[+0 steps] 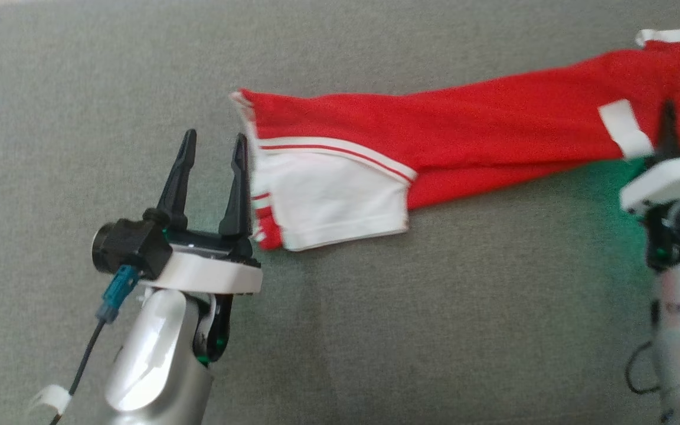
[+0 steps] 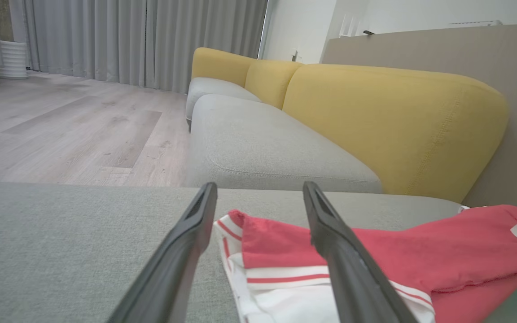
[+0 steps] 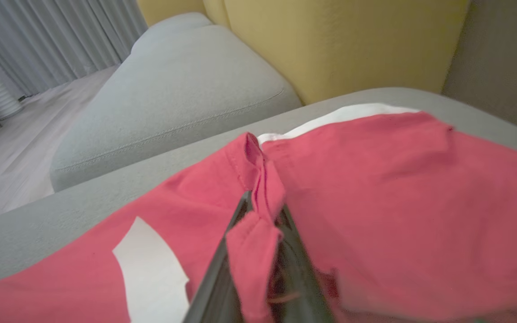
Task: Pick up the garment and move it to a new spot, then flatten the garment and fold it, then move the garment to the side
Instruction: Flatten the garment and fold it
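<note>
While your left end effector [image 1: 215,136] stands open just beside the one red-and-white garment [image 1: 434,124], your right end effector [image 3: 263,211] grips its red fold.

Our head camera looks steeply down on the grey seat [image 1: 375,330]. Our left wrist camera sits low over it, facing the yellow sofa back [image 2: 375,112]. Our right wrist camera hangs very near the red garment [image 3: 375,202], which all three share.
</note>
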